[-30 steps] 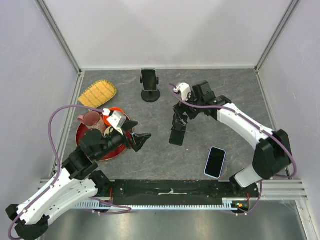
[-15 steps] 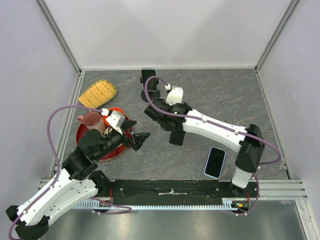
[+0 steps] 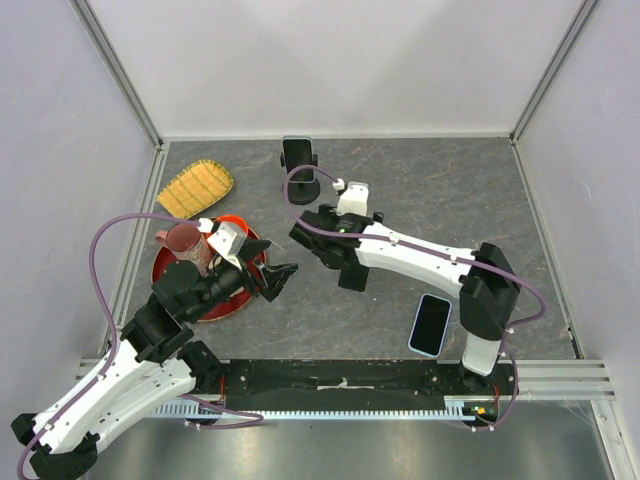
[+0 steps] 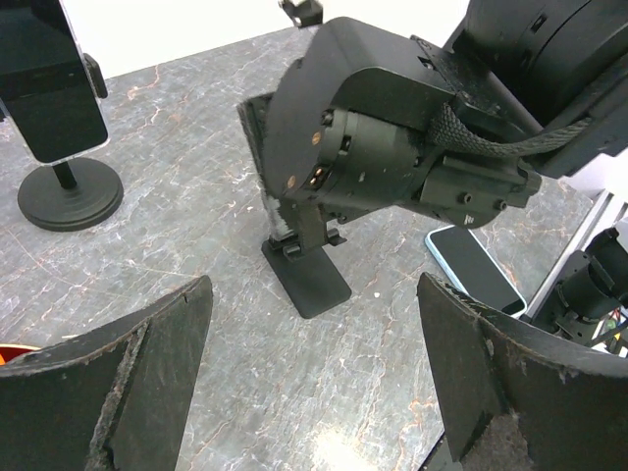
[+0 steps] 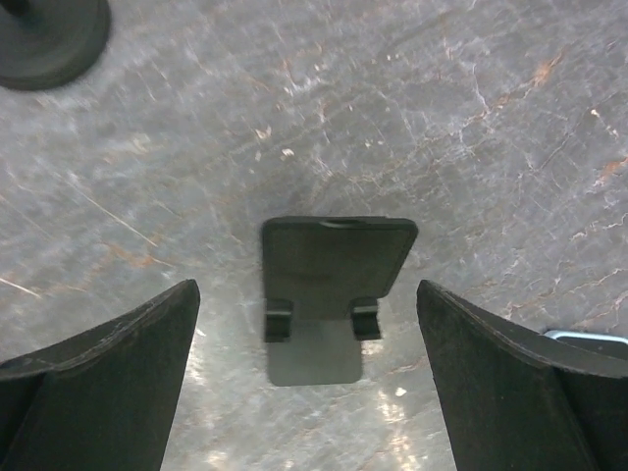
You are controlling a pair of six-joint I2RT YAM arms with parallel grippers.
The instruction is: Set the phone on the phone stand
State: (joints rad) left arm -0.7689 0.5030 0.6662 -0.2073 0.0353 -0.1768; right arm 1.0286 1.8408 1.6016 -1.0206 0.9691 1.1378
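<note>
A light-blue-edged phone (image 3: 431, 324) lies flat, screen up, at the front right of the table; its corner shows in the left wrist view (image 4: 471, 270). An empty black phone stand (image 3: 352, 276) stands mid-table, with two small lips on a flat base (image 5: 334, 294). My right gripper (image 3: 330, 255) hovers over it, open and empty, its fingers (image 5: 118, 363) either side of the stand (image 4: 306, 280). My left gripper (image 3: 275, 278) is open and empty, left of the stand and pointing at it.
A second phone (image 3: 297, 155) sits on a round-based stand (image 3: 302, 190) at the back. A red plate (image 3: 170, 275) with a brown cup (image 3: 185, 240) is at the left. A yellow woven object (image 3: 195, 187) lies at the back left.
My right gripper has turned but is still over the black stand. My left arm has barely moved.
</note>
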